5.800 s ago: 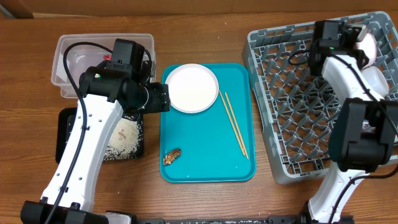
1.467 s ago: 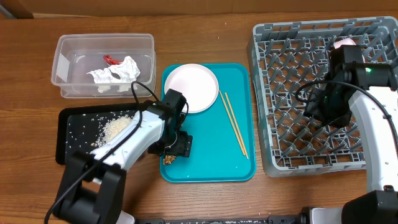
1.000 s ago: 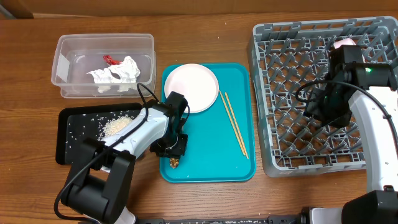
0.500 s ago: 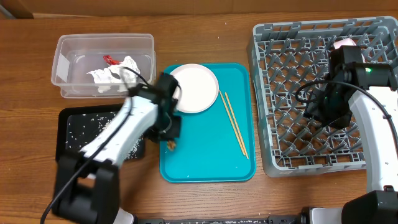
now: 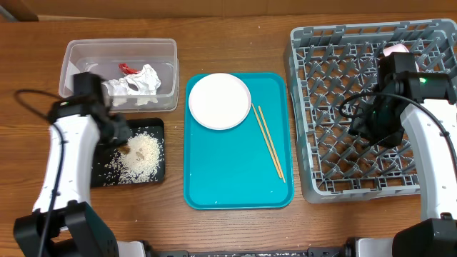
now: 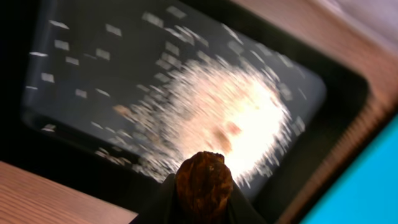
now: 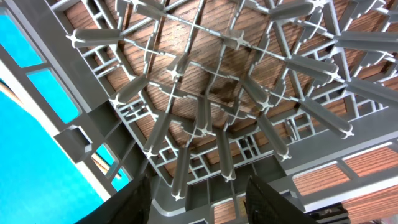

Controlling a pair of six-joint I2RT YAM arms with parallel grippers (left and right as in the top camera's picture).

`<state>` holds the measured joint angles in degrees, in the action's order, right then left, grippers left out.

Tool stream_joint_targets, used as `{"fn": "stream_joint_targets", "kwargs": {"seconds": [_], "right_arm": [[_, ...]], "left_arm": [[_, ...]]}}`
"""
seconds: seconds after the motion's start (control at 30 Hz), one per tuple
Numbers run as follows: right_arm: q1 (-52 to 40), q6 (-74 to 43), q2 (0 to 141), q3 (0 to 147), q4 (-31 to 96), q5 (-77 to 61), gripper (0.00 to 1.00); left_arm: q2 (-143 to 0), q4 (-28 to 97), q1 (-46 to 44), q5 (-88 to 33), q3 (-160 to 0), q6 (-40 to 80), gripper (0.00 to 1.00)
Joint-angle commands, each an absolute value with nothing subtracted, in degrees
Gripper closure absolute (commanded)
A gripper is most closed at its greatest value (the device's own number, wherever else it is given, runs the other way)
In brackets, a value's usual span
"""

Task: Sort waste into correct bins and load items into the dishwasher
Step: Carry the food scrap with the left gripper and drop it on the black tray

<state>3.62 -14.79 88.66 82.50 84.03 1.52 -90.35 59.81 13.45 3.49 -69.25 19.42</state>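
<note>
My left gripper [image 6: 204, 202] is shut on the small brown food lump [image 6: 204, 179]. It hangs over the black tray [image 6: 68, 74], just beside the pile of white rice [image 6: 249, 121]. In the overhead view the left gripper [image 5: 122, 144] is above the black tray [image 5: 101, 173], next to the rice [image 5: 141, 155]. The clear tub [image 5: 75, 64] holds the crumpled napkin [image 5: 136, 81] and the red wrapper [image 5: 127, 69]. The white plate [image 5: 219, 101] and chopsticks [image 5: 269, 141] lie on the teal tray [image 5: 235, 175]. My right gripper [image 7: 200, 205] stands open and empty over the grey dish rack [image 5: 335, 164].
A pinkish-white item [image 5: 396, 48] shows in the far part of the rack, partly behind my right arm. Rack pegs [image 7: 217, 149] stand upright just below the right fingers. The teal tray's edge [image 6: 373, 180] lies to the right of the black tray.
My left gripper lifted the brown lump off the teal tray and carried it left, over the black tray. The right arm has moved too.
</note>
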Motion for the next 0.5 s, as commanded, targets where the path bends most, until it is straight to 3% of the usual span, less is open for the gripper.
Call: {"fn": "stream_joint_targets", "kwargs": {"seconds": [0.0, 0.2, 0.47], "right_arm": [[3.6, -15.0, 87.9, 83.7, 84.0, 1.9, 0.48], [3.6, -15.0, 87.9, 83.7, 84.0, 1.9, 0.48], [3.6, -15.0, 87.9, 83.7, 84.4, 1.9, 0.48]], "left_arm": [[-92.1, 58.0, 17.3, 4.7, -69.5, 20.8, 0.94], [-96.5, 56.7, 19.6, 5.7, -69.5, 20.8, 0.87], [-102.0, 56.5, 19.6, 7.7, -69.5, 20.8, 0.86]]}}
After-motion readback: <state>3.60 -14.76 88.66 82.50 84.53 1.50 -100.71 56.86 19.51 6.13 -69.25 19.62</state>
